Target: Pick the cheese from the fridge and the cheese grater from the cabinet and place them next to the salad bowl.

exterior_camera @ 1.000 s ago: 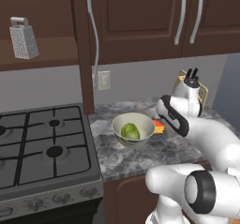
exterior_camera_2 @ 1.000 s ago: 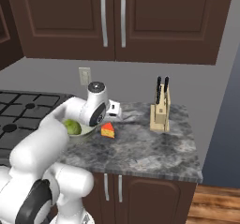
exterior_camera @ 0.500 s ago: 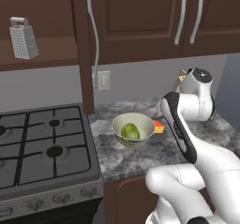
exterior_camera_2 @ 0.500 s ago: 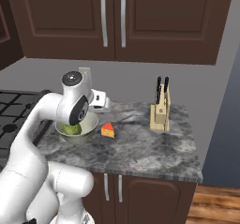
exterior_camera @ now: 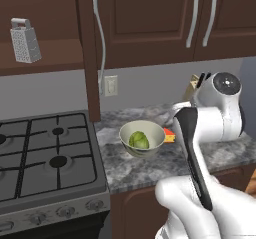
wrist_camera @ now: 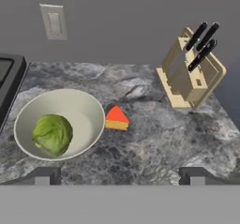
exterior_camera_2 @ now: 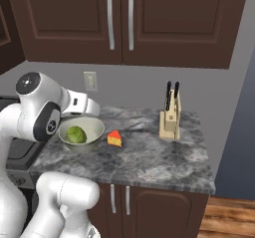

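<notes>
The cheese (wrist_camera: 116,118), a small orange wedge, lies on the granite counter just right of the salad bowl (wrist_camera: 89,107), which holds a lettuce head (wrist_camera: 52,134). In the base views the cheese (exterior_camera_2: 114,138) and the bowl (exterior_camera_2: 92,125) sit close together, as do the cheese (exterior_camera: 169,135) and the bowl (exterior_camera: 126,133). My gripper (wrist_camera: 121,176) hovers above the counter's front, open and empty. The cheese grater (exterior_camera: 25,40) stands on a shelf of the open cabinet (exterior_camera: 50,58) at upper left. The fridge is out of view.
A wooden knife block (wrist_camera: 190,73) with black-handled knives stands at the back right of the counter (exterior_camera_2: 149,157). The stove (exterior_camera: 40,153) lies left of the bowl. The open cabinet door (exterior_camera: 89,58) juts out edge-on above the counter's left end. A wall outlet (wrist_camera: 53,21) is behind.
My arm has lifted up and drawn back from the counter, away from the cheese, which stays beside the bowl. The jaws have stayed open.
</notes>
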Controlling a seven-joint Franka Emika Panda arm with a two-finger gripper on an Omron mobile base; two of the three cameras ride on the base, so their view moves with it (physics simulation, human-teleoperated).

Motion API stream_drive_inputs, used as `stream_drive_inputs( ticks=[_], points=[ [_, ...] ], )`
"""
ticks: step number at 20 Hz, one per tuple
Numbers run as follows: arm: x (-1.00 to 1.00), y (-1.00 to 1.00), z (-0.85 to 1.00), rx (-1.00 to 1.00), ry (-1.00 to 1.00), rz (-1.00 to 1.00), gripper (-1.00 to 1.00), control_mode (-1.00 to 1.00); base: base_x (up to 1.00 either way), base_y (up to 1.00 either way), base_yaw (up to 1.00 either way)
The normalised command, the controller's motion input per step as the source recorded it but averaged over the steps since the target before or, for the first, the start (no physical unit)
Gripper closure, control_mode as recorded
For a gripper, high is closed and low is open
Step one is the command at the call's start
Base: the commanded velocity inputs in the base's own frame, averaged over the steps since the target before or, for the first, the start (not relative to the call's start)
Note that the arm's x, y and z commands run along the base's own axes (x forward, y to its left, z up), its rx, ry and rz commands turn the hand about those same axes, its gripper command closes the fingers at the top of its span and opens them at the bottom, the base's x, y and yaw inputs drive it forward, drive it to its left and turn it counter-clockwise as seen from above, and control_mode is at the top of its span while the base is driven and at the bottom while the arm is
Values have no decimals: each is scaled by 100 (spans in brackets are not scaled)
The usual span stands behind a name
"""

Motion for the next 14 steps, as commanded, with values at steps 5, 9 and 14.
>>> stream_drive_inputs(
  ticks=[5,9,14],
  points=[
    [-36,2,36,7,-13,2,-100,-100,0,0,0],
    [-40,0,41,12,-7,6,-100,-100,0,0,0],
    [-49,12,82,2,0,4,-100,-100,0,0,0]
  ],
)
